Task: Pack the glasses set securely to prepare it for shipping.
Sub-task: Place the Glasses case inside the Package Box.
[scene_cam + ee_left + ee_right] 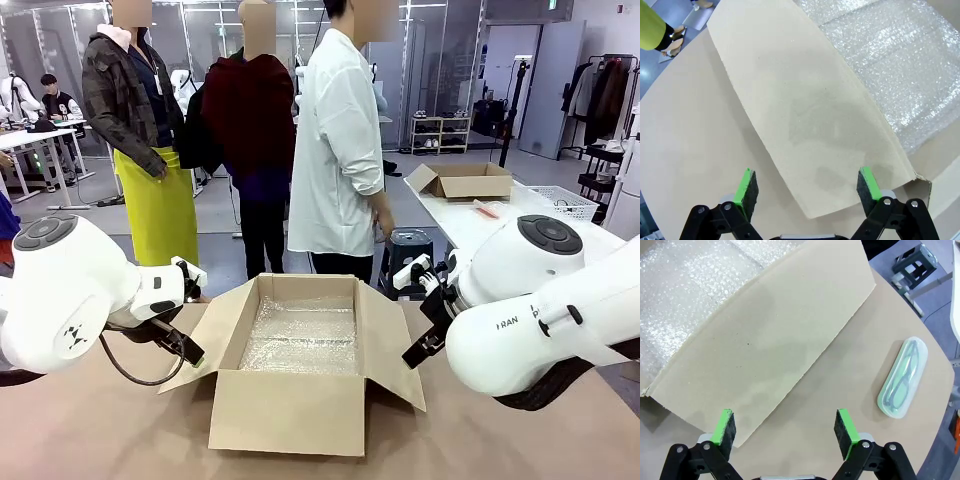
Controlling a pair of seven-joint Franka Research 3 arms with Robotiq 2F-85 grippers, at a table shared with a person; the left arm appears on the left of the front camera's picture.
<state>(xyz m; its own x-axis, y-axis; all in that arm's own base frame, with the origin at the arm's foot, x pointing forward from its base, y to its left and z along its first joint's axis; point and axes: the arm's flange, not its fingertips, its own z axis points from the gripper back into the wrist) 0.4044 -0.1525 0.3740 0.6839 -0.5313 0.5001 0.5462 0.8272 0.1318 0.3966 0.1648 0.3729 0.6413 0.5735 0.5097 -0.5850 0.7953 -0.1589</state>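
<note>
An open cardboard box [300, 400] stands mid-table with bubble wrap [300, 335] lining its bottom. A pale mint-green glasses case [903, 377] with dark frames showing inside lies on the table beyond the box's right flap [770, 340]. My right gripper [785, 432] hovers open over that flap's edge, with the case off to its right. My left gripper [807, 192] hangs open above the box's left flap [805, 110], nothing between its fingers. In the front view both arms flank the box, the left arm [70, 290] and the right arm [530, 310].
A person in a white shirt [335, 150] stands at the far side of the table. A stool [912, 265] sits beyond the table edge. Behind, another table holds a second open box [462, 180].
</note>
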